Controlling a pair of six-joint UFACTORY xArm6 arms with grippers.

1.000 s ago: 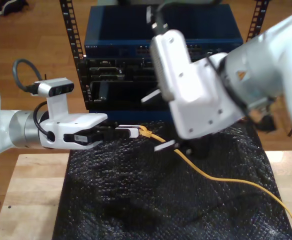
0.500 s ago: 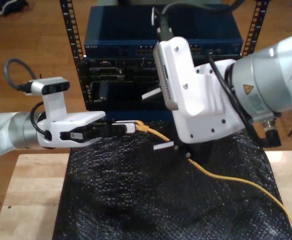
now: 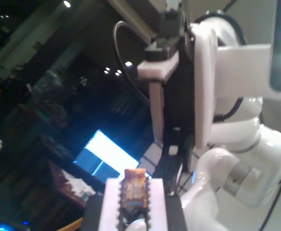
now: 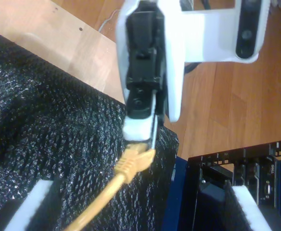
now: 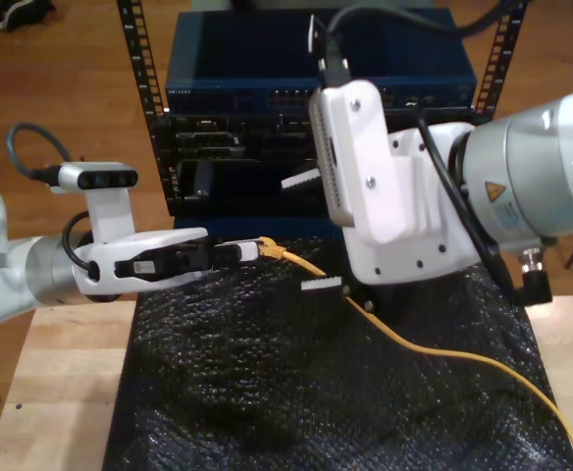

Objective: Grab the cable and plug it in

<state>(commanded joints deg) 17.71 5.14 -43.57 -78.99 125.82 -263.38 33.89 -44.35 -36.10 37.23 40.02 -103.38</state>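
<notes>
- Exterior view: my first gripper [image 5: 250, 250] comes in from the exterior view's left, jaws clenched on the plug end of the yellow network cable [image 5: 404, 339]. The orange-yellow plug boot [image 5: 270, 250] pokes out just past the jaw tips, pointing toward my second gripper [image 5: 311, 232]. From there the cable runs away from the jaws across the black bubble-wrap mat [image 5: 296, 383] toward the exterior view's lower right, passing under the second gripper's white body. The second gripper's jaws stand apart, one white toothed finger [image 5: 301, 179] above and one below the cable, nothing between them. Behind both sits the rack of network gear [image 5: 296, 98], and the mat lies on a light wooden desk [image 5: 61, 392].
- First wrist view: the clear plug [image 3: 134, 191] sits pinched between the two white pads [image 3: 110, 204] of my first gripper, tip sticking out past them. Straight ahead of the jaws is my second gripper [image 3: 172, 96], seen close, fairly dim and blurry.
- Second wrist view: looking along my second gripper, its two white pads [image 4: 30, 204] show wide apart at the picture's edges. Ahead of them, my first gripper [image 4: 140, 134] holds the yellow plug boot [image 4: 133, 161] at its tips, and the cable [image 4: 95, 211] trails back over the mat [image 4: 44, 139] toward the second gripper's jaws. The rack's ports [image 4: 256, 178] are off to one side.
</notes>
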